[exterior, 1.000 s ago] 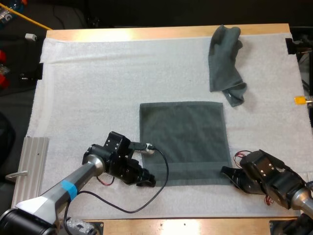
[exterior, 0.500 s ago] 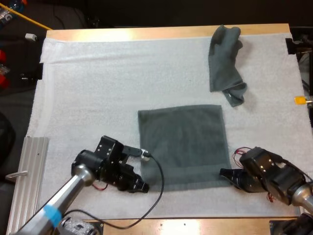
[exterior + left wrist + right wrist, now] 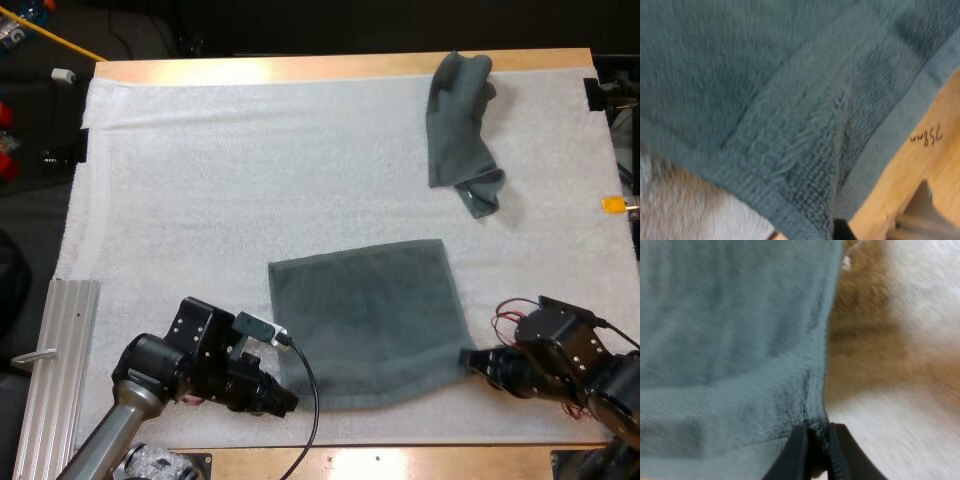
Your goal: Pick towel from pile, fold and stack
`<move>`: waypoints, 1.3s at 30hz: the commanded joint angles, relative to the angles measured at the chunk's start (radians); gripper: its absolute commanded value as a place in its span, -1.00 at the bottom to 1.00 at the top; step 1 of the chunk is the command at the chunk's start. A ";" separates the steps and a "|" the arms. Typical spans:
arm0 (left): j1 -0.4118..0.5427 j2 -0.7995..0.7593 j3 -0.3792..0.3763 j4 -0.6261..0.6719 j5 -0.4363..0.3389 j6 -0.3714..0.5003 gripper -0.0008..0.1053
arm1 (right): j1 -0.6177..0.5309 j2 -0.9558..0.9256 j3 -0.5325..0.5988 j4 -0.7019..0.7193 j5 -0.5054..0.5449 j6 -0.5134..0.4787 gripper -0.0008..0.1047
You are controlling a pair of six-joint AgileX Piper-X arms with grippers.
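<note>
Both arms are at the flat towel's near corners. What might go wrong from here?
1. The right gripper pinches only the hem of the flat towel, so it may slip out mid-fold.
2. The towel's near edge sags between it and the left gripper, so the fold may land skewed or wrinkled.

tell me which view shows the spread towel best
The high view: it takes in the whole spread towel. The left wrist view shows a hemmed corner; the right wrist view, an edge pinched by the right hand.
</note>
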 commanded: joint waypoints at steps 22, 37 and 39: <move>0.182 0.280 0.001 -0.613 0.033 -0.250 -0.98 | 0.000 0.373 0.001 -0.565 0.256 0.225 -0.99; 0.217 0.363 0.001 -0.763 -0.026 -0.249 -0.98 | 0.000 0.434 0.001 -0.652 0.447 0.329 -0.99; 0.217 0.363 0.001 -0.763 -0.038 -0.249 -0.98 | 0.000 0.434 0.001 -0.652 0.447 0.329 -0.99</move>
